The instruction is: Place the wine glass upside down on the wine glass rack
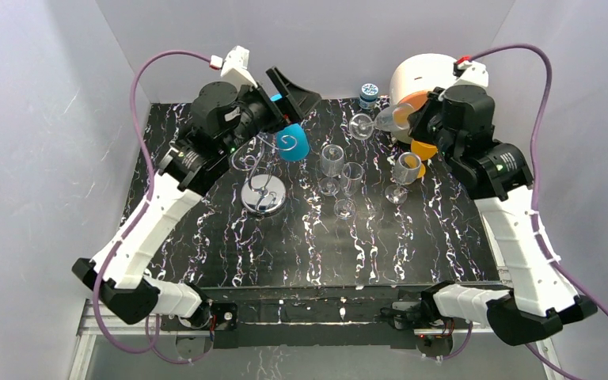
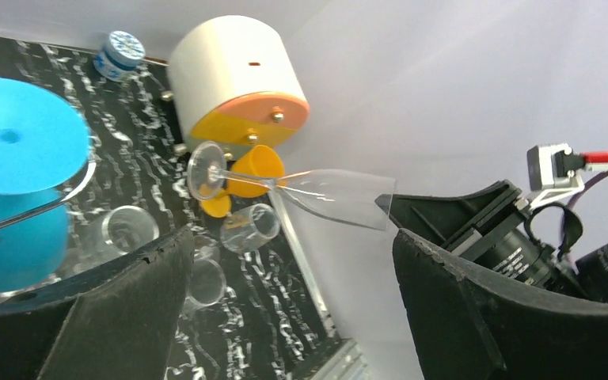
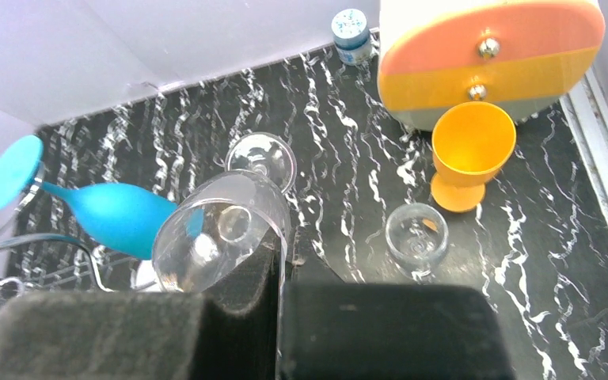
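Sideways, a wine glass is held clear of the rack

The black marbled table point(image 1: 301, 245) is spread beneath both grippers. A white drum point(image 1: 419, 75) with an orange and yellow face is seen just behind the right gripper point(image 3: 279, 305), at the table's far edge. The wine glass rack point(image 1: 263, 192) is stood on its round chrome base below the left gripper point(image 2: 291, 253), slightly back toward its wrist, and well to the left of the right gripper. A blue glass point(image 1: 293, 146) is hung by its foot on one of the rack's wire arms, close under the left gripper's fingers point(image 2: 119, 317). Those fingers are spread wide, and nothing is held between them.

The clear wine glass point(image 2: 324, 194) is carried in the air in front of the right gripper, whose jaws are pinched closed on the rim end of the bowl. Its stem is laid roughly level, with the foot pointed toward the left gripper. It is seen apart from the rack, in the gap between the two grippers.

An orange goblet point(image 3: 471, 154) is stood upright just beneath the right gripper, in front of the drum. Three clear glasses point(image 1: 331, 162) are stood on the table below the held glass, one of them beside the goblet. A small bottle point(image 1: 370, 95) with a blue cap is set beyond the held glass's foot, by the back wall.
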Tool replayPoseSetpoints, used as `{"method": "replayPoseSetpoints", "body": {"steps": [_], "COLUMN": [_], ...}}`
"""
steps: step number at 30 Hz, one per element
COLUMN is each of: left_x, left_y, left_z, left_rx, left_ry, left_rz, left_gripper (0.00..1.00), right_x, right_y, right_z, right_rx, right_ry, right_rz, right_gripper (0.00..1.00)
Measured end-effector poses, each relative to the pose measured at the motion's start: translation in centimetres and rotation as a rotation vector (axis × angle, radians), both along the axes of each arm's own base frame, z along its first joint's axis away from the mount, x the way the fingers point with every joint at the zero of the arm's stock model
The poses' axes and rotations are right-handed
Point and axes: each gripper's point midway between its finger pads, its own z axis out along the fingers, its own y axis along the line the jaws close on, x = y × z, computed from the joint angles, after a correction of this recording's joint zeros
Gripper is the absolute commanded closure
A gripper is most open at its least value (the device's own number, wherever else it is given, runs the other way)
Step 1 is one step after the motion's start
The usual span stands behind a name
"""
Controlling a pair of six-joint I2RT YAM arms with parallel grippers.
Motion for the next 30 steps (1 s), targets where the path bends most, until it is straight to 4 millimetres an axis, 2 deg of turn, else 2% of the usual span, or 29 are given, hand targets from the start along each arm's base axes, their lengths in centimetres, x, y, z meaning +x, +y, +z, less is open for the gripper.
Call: {"method": "replayPoseSetpoints", "body": {"steps": [4,14,22,30], "left_x": [0.8,3.9,4.6,4.2], "left_y": [-2.6,-7.9,-8.9,-10.1], "left_z": [0.4,-0.8,1.4,5.1], "left_rx": [-0.102,-0.300,-0.448,-0.657], "left_ry": [0.047,0.219,0.240,0.243], "left_rz": [-0.062,-0.134,-0.149,-0.214], "left_gripper": [0.12,0.13,0.17,0.30], "right_x": [-0.5,-1.6,-3.2,-3.9], "right_y": [0.0,0.6,0.8,2.1], "right_z": [1.8,6.9,11.3,13.5], "right_rx": [0.060,0.200,0.288,0.355], "right_ry": [-0.070,-0.283,-0.455,-0.542], "right_rz": [0.002,0.050,0.110,0.188], "right_gripper": [0.99,0.99,0.99,0.99]}}
